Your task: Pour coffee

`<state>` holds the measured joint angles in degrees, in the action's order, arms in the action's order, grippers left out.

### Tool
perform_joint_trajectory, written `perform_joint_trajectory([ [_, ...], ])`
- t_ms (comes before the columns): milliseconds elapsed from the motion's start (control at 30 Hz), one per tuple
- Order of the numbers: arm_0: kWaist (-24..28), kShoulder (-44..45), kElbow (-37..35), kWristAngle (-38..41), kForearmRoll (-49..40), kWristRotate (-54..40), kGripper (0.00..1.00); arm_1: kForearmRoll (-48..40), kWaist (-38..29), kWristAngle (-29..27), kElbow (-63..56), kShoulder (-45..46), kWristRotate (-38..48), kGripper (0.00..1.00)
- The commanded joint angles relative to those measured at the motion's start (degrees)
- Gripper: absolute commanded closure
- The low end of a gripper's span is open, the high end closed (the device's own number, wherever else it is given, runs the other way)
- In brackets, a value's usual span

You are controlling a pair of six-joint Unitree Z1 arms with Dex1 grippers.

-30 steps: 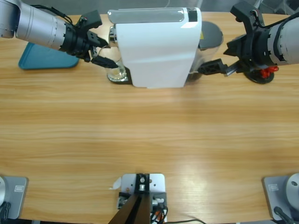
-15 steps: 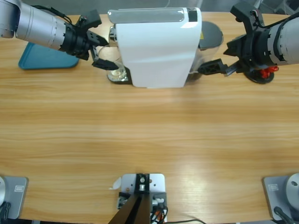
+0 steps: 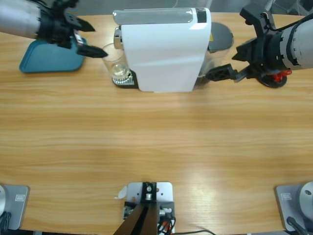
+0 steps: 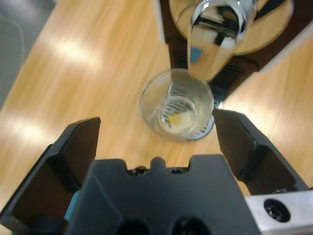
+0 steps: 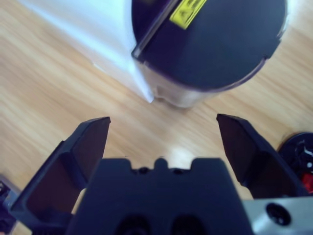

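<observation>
A clear glass (image 3: 117, 66) is seen on the drip tray at the left end of the white coffee machine (image 3: 164, 49), in the upper middle of the high view, under the chrome spout (image 4: 217, 29). In the left wrist view only a small pale patch is visible at the bottom of the glass. The left gripper (image 3: 83, 39) is held just left of the glass in the high view, its jaws spread apart and nothing between them; the glass is not touched. A blue tray (image 3: 49, 58) lies at the upper left, partly under the left arm. The right gripper (image 3: 232, 63) is held at the upper right, beside the machine's dark round tank (image 5: 210, 41), its jaws also wide apart and empty. A black round thing with red parts (image 3: 274, 77) sits beneath the right arm. The table (image 3: 156, 142) is shown as bare wood across the whole middle and lower part of the high view.
</observation>
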<state>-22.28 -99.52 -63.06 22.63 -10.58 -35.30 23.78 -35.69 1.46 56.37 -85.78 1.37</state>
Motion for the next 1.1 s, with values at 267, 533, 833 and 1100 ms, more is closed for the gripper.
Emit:
perform_joint_trajectory([
  [267, 1.31, 11.88, 10.24, 1.19, 0.12, 5.20, 0.000, 7.76, 0.80, 1.00, 8.12, 2.76, -0.09, 0.036],
  [533, 5.07, 12.42, 10.45, 2.14, 0.21, 5.03, 0.013, 7.95, 0.80, 0.12, 8.55, 2.55, 0.39, 0.028],
  [833, 10.11, 1.59, 2.49, 18.17, 0.30, -1.23, 0.004, 7.86, 0.80, -0.95, 7.46, 1.53, 0.39, 0.027],
  [1100, 10.06, -3.31, 2.12, 18.77, 0.44, -8.82, 0.004, 5.84, 3.00, -1.37, 4.87, 0.07, -0.09, 0.027],
])
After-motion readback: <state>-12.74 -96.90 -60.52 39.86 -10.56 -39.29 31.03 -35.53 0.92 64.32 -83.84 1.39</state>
